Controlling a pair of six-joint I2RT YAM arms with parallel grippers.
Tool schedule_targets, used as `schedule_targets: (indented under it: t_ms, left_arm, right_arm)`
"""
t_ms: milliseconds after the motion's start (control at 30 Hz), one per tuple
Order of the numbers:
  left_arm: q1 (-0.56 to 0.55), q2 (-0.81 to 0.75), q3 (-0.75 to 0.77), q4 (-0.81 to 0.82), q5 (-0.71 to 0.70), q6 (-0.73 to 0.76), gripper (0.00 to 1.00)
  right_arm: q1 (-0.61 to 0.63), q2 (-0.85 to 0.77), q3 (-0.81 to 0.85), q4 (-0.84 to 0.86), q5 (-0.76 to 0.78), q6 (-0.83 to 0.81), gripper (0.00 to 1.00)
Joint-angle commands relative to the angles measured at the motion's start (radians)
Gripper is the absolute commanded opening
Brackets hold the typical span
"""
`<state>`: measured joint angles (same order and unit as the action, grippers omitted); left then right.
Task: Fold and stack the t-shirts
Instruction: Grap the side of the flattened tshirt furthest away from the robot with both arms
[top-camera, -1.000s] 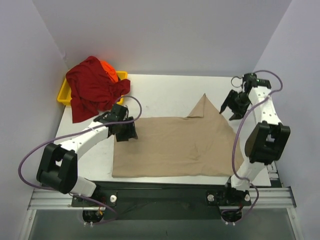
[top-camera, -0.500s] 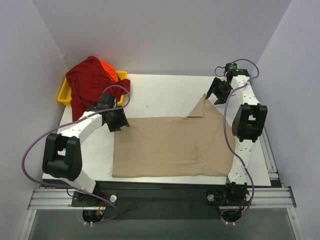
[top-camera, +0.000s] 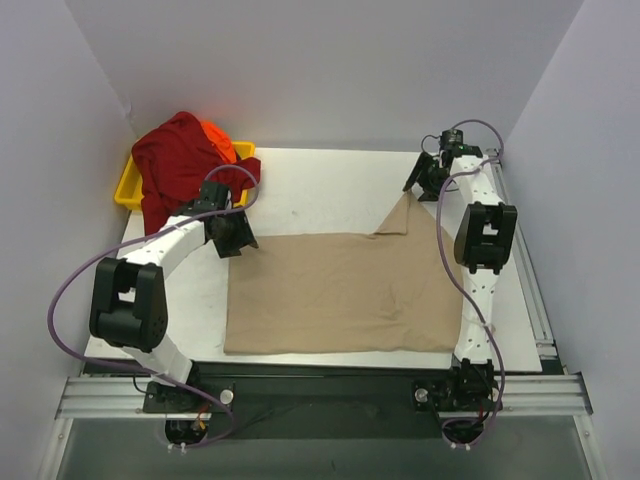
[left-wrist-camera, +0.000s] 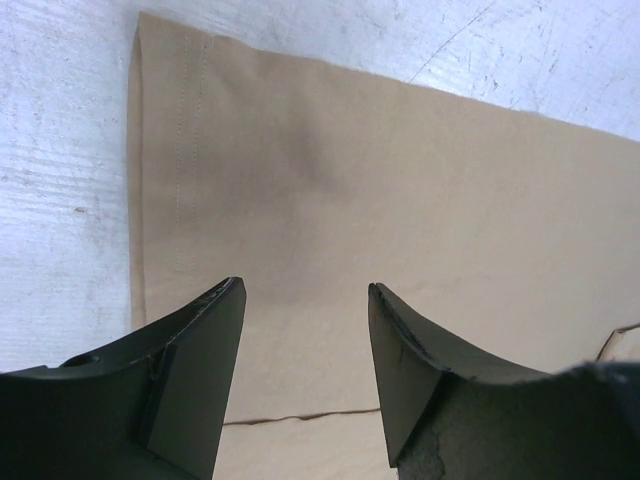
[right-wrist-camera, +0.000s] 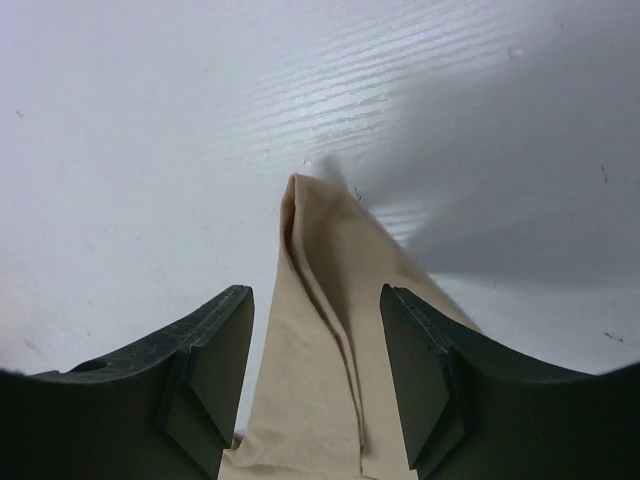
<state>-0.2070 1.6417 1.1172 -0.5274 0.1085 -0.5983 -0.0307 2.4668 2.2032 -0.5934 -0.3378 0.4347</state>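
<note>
The tan t-shirt (top-camera: 345, 290) lies flat on the white table, partly folded, with a pointed sleeve (top-camera: 405, 212) sticking out at its far right. My left gripper (top-camera: 238, 242) is open just above the shirt's far left corner; the left wrist view shows tan cloth (left-wrist-camera: 330, 200) between the spread fingers. My right gripper (top-camera: 412, 185) is open over the sleeve tip, which shows in the right wrist view (right-wrist-camera: 320, 260). The dark red t-shirt (top-camera: 180, 175) is heaped at the far left, with the orange t-shirt (top-camera: 218, 140) under it.
A yellow tray (top-camera: 132, 188) holds the red and orange shirts at the table's far left corner. Grey walls close in the back and both sides. The table's near edge (top-camera: 330, 362) runs just past the tan shirt's hem.
My left gripper moved back along the table to the shirt's far left corner. My right gripper swung left and further back to the sleeve tip. The shirts have not moved.
</note>
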Motion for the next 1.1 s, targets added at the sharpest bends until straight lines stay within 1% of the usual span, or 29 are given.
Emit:
schedule_targets:
  t_ms: [0,133,300,333,400,600,700,733,800,833,967,1000,1067]
  left_arm:
    - [0.009,0.009,0.049,0.009,0.002,-0.001,0.62]
    - [0.009,0.017,0.053,0.003,0.002,0.008,0.63]
    - [0.009,0.023,0.052,-0.002,0.0,0.017,0.63]
    - [0.009,0.024,0.052,0.0,-0.001,0.017,0.63]
    - [0.008,0.026,0.052,0.0,-0.007,0.02,0.62]
    - [0.02,0.03,0.073,-0.003,-0.055,0.055,0.62]
    - [0.04,0.036,0.092,0.006,-0.076,0.08,0.62]
    - [0.044,0.046,0.105,0.009,-0.09,0.087,0.62]
    - [0.052,0.059,0.124,0.013,-0.101,0.112,0.62]
    - [0.054,0.075,0.134,0.012,-0.137,0.121,0.6]
    - [0.064,0.124,0.191,0.02,-0.204,0.158,0.54]
    - [0.064,0.133,0.199,0.026,-0.211,0.164,0.52]
    - [0.066,0.167,0.223,0.027,-0.237,0.184,0.5]
  right_arm:
    - [0.015,0.014,0.046,0.03,0.003,0.006,0.54]
    - [0.025,0.026,0.05,0.044,0.005,-0.001,0.5]
    - [0.025,0.041,0.052,0.05,0.006,-0.014,0.48]
    - [0.047,0.044,0.05,0.052,0.005,-0.013,0.47]
    - [0.051,0.052,0.05,0.055,0.005,-0.014,0.46]
    - [0.057,0.075,0.061,0.053,0.013,-0.017,0.38]
    - [0.057,0.07,0.061,0.055,0.014,-0.013,0.27]
    - [0.055,0.067,0.052,0.055,0.019,-0.011,0.16]
    - [0.057,0.051,0.04,0.055,0.028,-0.007,0.03]
    - [0.055,0.043,0.029,0.055,0.032,-0.005,0.0]
    - [0.052,0.008,0.0,0.055,0.039,-0.002,0.0]
    - [0.051,0.003,-0.006,0.055,0.039,-0.001,0.0]
    - [0.049,-0.014,-0.023,0.055,0.039,0.002,0.0]
